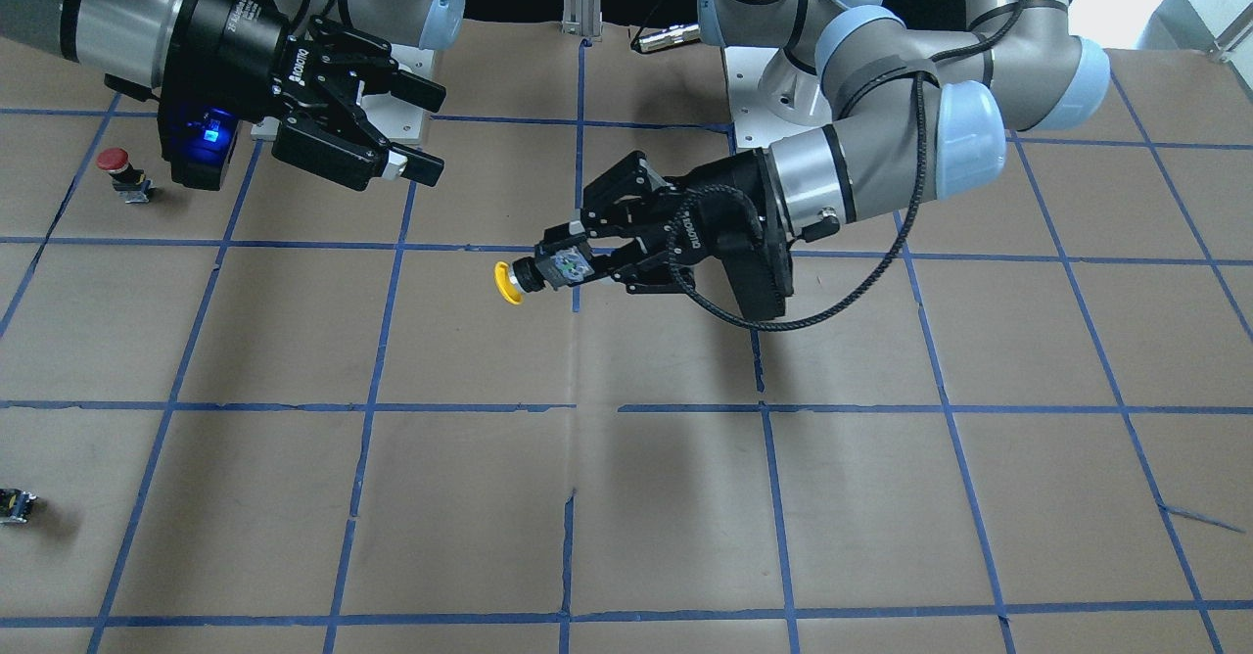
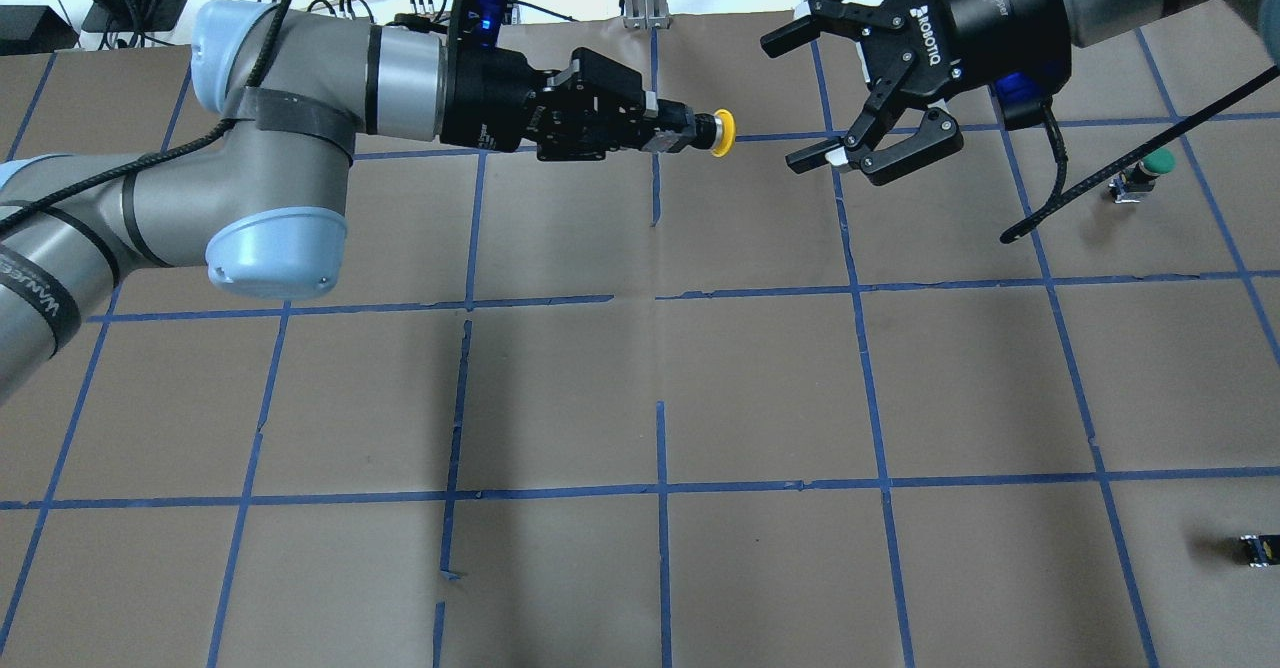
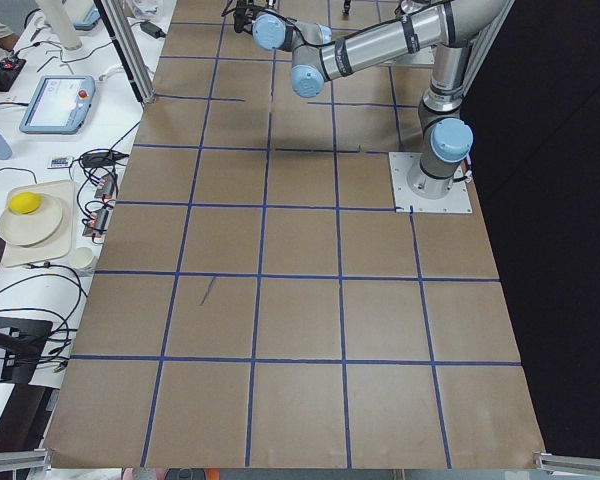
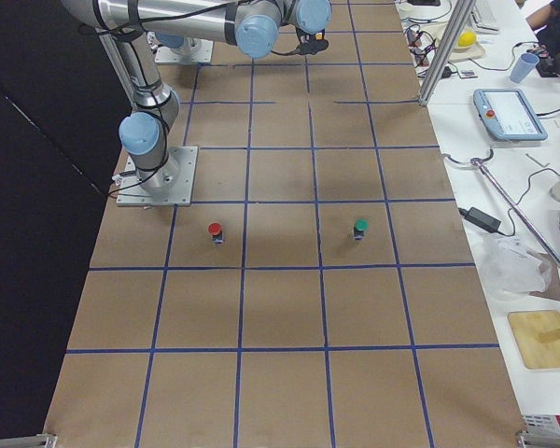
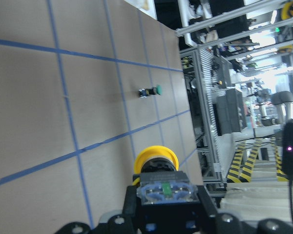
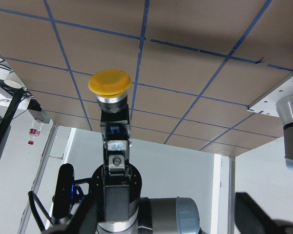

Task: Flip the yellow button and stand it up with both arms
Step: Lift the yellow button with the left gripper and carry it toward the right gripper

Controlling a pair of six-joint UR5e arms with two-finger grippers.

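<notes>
The yellow button (image 2: 722,133) is held in the air above the table. It lies sideways, and its yellow cap (image 1: 508,282) points at my right gripper. My left gripper (image 2: 672,135) is shut on its grey-black base (image 1: 563,267). The left wrist view shows the cap (image 5: 156,157) just past the fingers. My right gripper (image 2: 790,101) is open and empty, a short way from the cap and facing it; it also shows in the front view (image 1: 431,132). The right wrist view sees the cap (image 6: 110,83) from the side, with the left gripper (image 6: 115,146) behind it.
A red-capped button (image 1: 116,166) stands on the table near my right arm. A green-capped button (image 2: 1150,168) stands further right. The brown table has a blue tape grid (image 2: 660,298).
</notes>
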